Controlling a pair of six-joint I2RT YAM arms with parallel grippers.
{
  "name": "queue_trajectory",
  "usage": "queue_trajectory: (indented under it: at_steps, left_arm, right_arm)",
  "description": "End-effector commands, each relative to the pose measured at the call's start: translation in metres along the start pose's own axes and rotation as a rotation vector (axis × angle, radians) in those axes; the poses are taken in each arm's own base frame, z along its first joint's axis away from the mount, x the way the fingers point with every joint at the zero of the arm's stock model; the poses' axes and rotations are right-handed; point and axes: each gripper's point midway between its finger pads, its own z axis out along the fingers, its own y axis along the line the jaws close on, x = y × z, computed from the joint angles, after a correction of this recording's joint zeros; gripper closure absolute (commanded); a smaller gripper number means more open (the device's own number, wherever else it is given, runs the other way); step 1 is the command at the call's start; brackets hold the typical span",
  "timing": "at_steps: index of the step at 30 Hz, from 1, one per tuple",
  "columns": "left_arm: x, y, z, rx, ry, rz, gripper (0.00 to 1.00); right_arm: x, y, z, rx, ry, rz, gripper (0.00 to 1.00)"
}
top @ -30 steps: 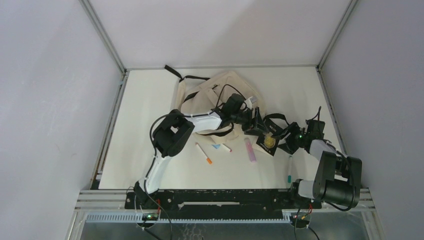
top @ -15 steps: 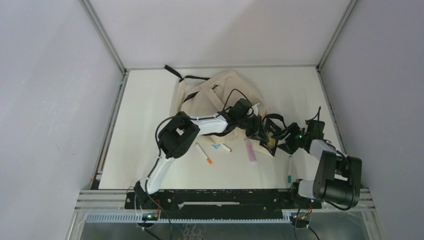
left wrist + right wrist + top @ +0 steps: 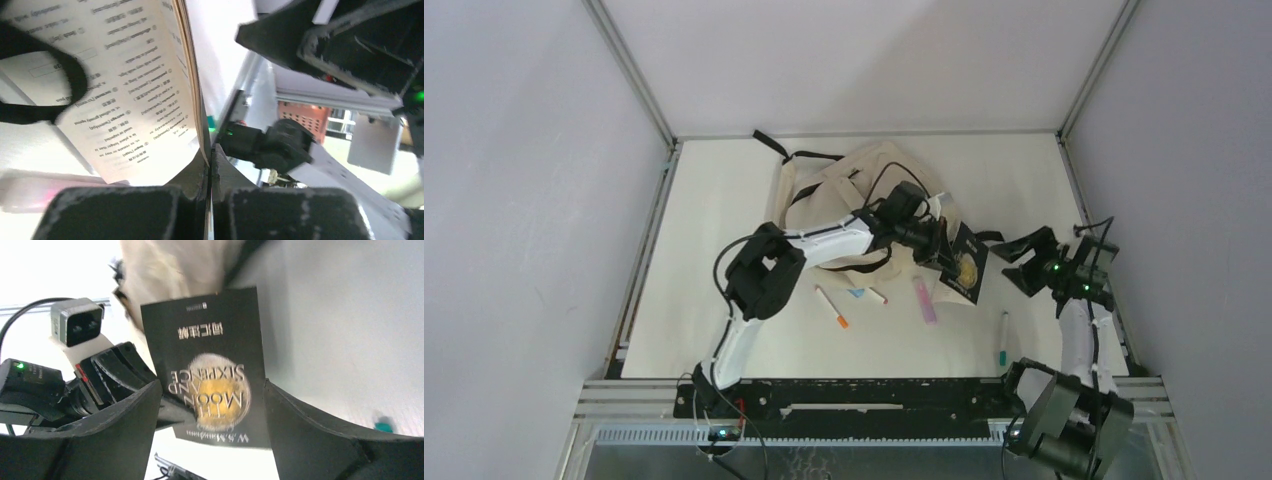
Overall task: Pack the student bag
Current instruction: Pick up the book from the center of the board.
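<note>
Step in hand: getting the book (image 3: 965,270) into the bag (image 3: 864,185). The left hand (image 3: 944,256) is clamped on one edge of the book, jaws pressed together over cover and pages. The black cover with its gold disc faces the right arm, and the book sits just beside the bag's near right corner. The right hand (image 3: 1028,262) is spread wide and empty, a little to the right of the book and not touching it. The bag lies slumped at the far centre of the worktop (image 3: 714,240), black straps trailing; its mouth cannot be made out from above. Next move, as judged: the left arm carries the book over the bag and slides it in edge first. The right hand will likely have to hold the opening, since the cloth is limp. Several pens (image 3: 832,307) lie loose on the near worktop, not yet packed. The worktop is plain cream and matte. Grey walls close three sides, with metal rails at the corners.
</note>
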Motion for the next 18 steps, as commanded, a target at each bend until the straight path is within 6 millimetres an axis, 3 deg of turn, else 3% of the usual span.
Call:
queue_trajectory:
  at_steps: [1, 5, 9, 18]
  left_arm:
    - [-0.024, -0.132, -0.070, 0.263, -0.077, 0.262, 1.00]
    - [-0.023, -0.165, -0.101, 0.348, -0.084, 0.314, 1.00]
    - [-0.022, -0.178, -0.124, 0.395, -0.108, 0.329, 1.00]
    - [-0.026, -0.180, -0.133, 0.448, -0.136, 0.295, 1.00]
  right_arm:
    - [-0.017, 0.059, -0.034, -0.142, -0.050, -0.079, 0.15]
    - [-0.018, 0.083, -0.046, -0.216, -0.047, -0.105, 0.11]
    - [-0.016, 0.104, -0.054, -0.305, -0.032, -0.145, 0.09]
    - [0.022, 0.155, -0.061, -0.512, 0.119, -0.264, 0.17]
